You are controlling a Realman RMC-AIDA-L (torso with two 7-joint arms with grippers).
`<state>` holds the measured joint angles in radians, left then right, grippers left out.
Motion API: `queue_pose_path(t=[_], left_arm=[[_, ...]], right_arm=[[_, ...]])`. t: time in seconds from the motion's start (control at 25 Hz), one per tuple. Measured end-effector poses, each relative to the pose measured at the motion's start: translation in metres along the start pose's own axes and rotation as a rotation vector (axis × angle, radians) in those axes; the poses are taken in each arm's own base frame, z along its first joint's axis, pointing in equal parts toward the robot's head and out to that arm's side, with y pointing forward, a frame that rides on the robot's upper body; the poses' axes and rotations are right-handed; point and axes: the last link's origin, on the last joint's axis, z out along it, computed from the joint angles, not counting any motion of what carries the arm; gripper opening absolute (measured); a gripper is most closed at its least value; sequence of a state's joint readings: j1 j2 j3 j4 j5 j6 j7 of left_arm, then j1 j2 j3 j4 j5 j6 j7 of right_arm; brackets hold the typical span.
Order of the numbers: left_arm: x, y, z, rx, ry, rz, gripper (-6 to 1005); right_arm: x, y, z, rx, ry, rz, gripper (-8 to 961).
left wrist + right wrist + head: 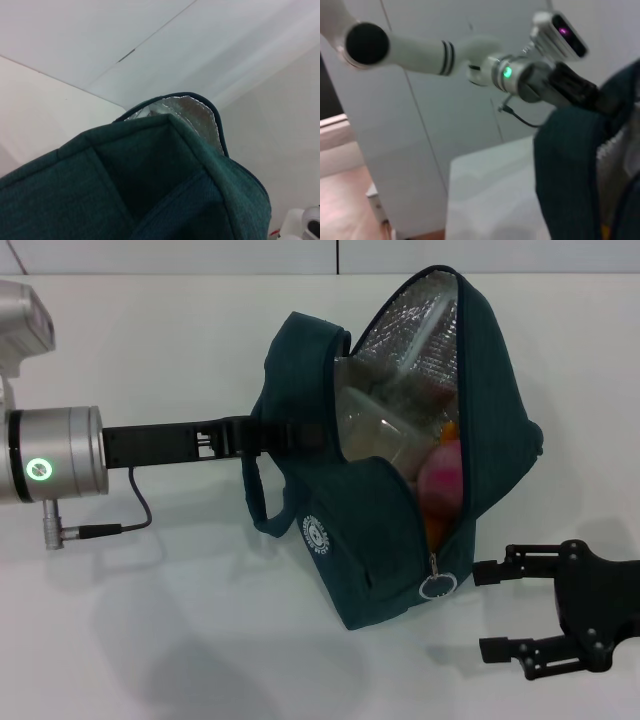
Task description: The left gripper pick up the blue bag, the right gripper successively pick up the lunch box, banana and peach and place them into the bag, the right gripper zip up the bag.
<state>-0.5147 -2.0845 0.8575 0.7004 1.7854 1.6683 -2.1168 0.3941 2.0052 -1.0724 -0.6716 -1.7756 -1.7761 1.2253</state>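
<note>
The blue bag point(370, 540) is held up on the white table, tilted, with its mouth open and the silver foil lining showing. My left gripper point(262, 436) is shut on the bag's handle at its left side. Inside the bag I see the clear lunch box point(385, 425), the pink peach point(441, 476) and an orange strip of the banana point(434, 531). The ring zip pull point(437, 586) hangs at the low end of the opening. My right gripper point(490, 610) stands open just right of that ring, with nothing between its fingers. The left wrist view shows the bag's fabric point(150, 190) close up.
The white table point(150, 640) spreads around the bag. The left arm's silver joint point(55, 455) and its cable point(130, 510) lie at the left. In the right wrist view the left arm point(520, 80) reaches to the bag point(575, 165) before grey wall panels.
</note>
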Motion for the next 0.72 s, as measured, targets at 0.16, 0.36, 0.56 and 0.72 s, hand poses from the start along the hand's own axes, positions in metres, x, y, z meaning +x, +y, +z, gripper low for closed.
queue_pose_path(t=[0.16,0.36,0.56,0.72], left_arm=[[0.0,0.0,0.0,-0.001,0.0,0.001,49],[0.0,0.0,0.0,0.0,0.001,0.0,49],[0.002,0.001,0.001,-0.003,-0.001,0.006,49],[0.002,0.001,0.001,-0.003,-0.001,0.005,49]], right_arm=[[0.004,-0.004,0.002,0.03,0.009,0.015,772],[0.007,-0.008,0.002,0.055,0.012,0.028,772],[0.014,-0.008,0.011,0.058,0.02,0.037,771],[0.017,-0.01,0.017,0.054,0.012,0.032,770]])
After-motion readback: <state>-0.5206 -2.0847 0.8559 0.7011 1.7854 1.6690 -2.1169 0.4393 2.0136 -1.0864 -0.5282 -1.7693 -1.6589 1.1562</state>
